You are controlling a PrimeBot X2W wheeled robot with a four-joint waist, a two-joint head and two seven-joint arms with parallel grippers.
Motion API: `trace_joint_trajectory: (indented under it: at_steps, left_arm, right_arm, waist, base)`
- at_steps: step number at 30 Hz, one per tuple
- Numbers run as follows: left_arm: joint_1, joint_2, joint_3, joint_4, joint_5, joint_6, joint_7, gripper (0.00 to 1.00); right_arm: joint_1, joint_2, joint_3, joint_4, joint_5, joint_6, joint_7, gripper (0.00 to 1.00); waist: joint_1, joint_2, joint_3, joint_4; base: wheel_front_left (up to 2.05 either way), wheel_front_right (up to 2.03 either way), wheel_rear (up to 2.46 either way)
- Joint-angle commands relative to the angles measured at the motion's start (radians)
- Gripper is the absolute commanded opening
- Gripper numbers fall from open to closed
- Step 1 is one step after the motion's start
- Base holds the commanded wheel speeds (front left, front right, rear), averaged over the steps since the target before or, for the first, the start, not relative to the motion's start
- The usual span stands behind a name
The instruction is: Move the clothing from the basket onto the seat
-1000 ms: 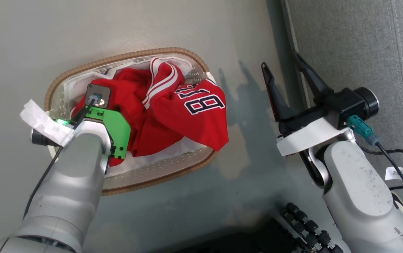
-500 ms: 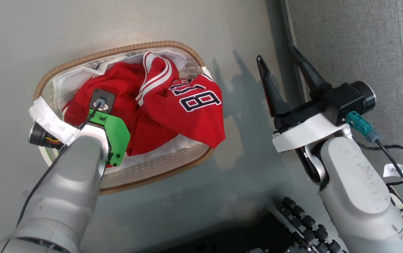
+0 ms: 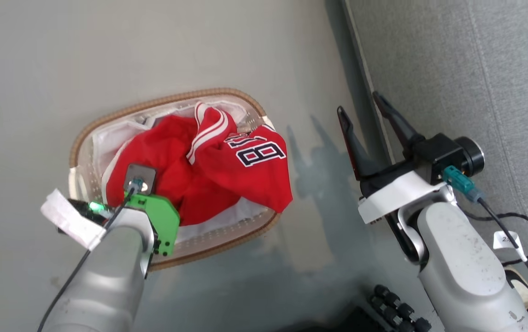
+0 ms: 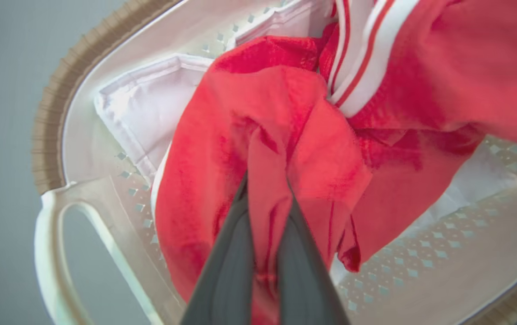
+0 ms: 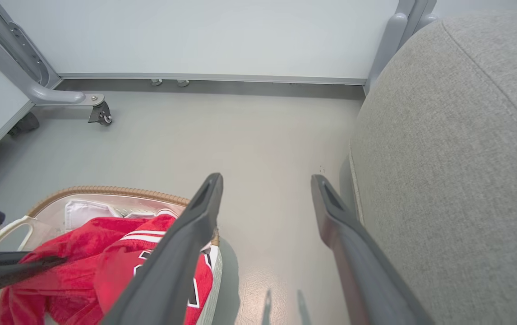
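Grey floor [image 3: 153, 46] runs open beyond the basket & to robot's left; white wall [image 5: 195, 36] & a wheeled frame leg [image 5: 98, 113] well off at far end.

Red clothing [image 3: 208, 193] heaped in the basket [image 3: 121, 110], on a white liner [image 4: 150, 104]. The striped-trim garment [image 3: 264, 154] w/ numerals lies on top, its hem draped over the rim on the seat side.

Grey seat [image 3: 453, 69] at robot's right, its edge near the basket w/ a strip of floor between.

Robot's left pincer [image 4: 265, 180] is closed, fingers nearly together w/ a fold of plain red cloth pinched between them, at the heap's end nearest the basket handle [image 4: 51, 234]. The left arm [image 3: 107, 276] reaches fwd & down into the basket from lower left.

Robot's right pincer [image 3: 358, 103] is spread wide, nothing in it, over the floor strip betw. basket & seat edge, fingers pointing away from robot. The right arm [image 3: 457, 258] is raised, forearm alongside the seat front.
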Motion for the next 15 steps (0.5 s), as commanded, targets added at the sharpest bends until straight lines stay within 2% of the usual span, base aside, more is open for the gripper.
trace_joint_trajectory:
  at_steps: [1, 8, 11, 15]
  left_arm:
    - [0.027, -0.007, 0.003, -0.004, -0.005, -0.005, -0.02, 0.0]
    - [0.113, -0.016, 0.009, -0.041, -0.056, -0.013, -0.076, 0.0]
    - [0.157, -0.017, 0.0, -0.093, -0.083, -0.028, -0.082, 0.0]
    - [0.225, -0.017, -0.013, -0.221, -0.1, -0.008, -0.082, 0.0]
  right_arm:
    - [0.024, -0.009, 0.002, 0.012, -0.003, -0.001, -0.002, 1.0]
    - [0.09, -0.02, -0.004, 0.048, -0.002, -0.001, -0.002, 1.0]
    - [0.125, -0.027, -0.014, 0.059, 0.002, 0.0, -0.002, 1.0]
    - [0.175, -0.034, -0.025, 0.065, 0.0, -0.001, -0.002, 1.0]
  waist:
    - [0.0, 0.0, -0.093, 0.023]
    - [0.0, 0.0, -0.237, 0.064]
    - [0.0, 0.0, -0.296, 0.089]
    - [0.0, 0.0, -0.371, 0.119]
  base:
    - [0.0, 0.0, 0.0]
    - [0.0, 0.0, 0.0]
    - [0.0, 0.0, 0.0]
    - [0.0, 0.0, 0.0]
